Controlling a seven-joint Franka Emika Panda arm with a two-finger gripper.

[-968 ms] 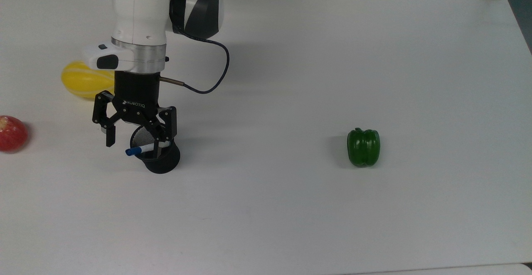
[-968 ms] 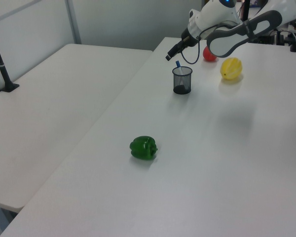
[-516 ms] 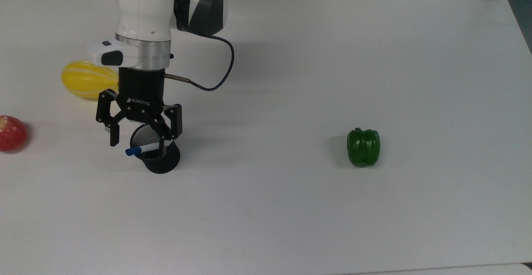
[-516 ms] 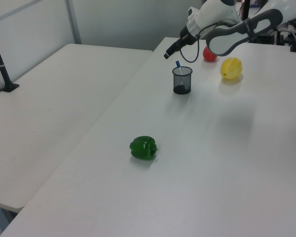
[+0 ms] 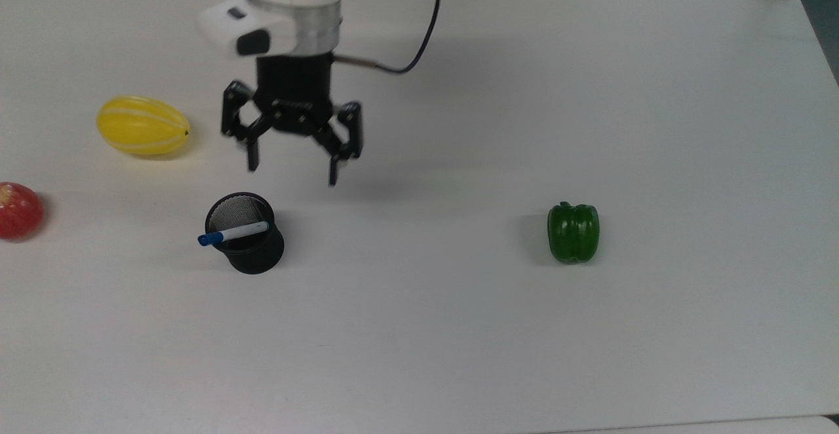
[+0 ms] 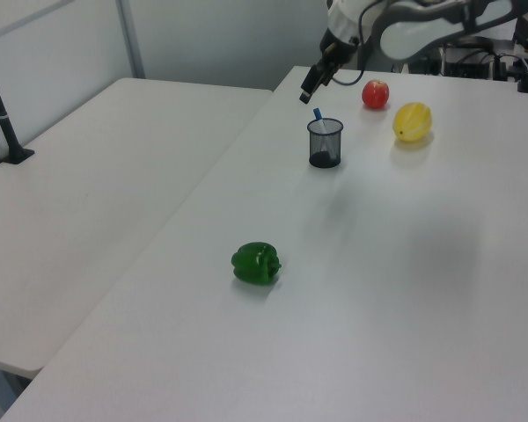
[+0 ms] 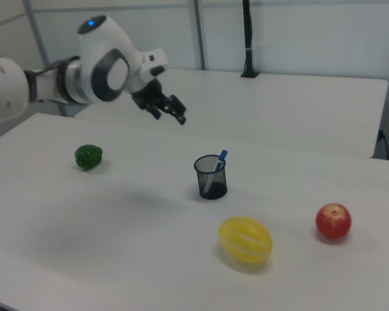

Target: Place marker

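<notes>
On the broad white laminate table (image 5: 498, 329) we saw the white robot arm's black two-finger gripper (image 5: 292, 170) with its fingers spread wide and holding nothing. A second earlier it had hung right over the cup; now it had lifted and drawn away toward the top view's upper right, well clear of the rim. The yellow striped oval melon (image 5: 142, 125), the green bell pepper (image 5: 573, 232) and the red apple (image 5: 19, 210) lay apart from it. The black mesh cup (image 5: 248, 242) stood upright, and the slim white marker with the blue cap (image 5: 233, 233) leaned inside it, cap end poking over the rim. We judged the placing done and the arm retreating.
</notes>
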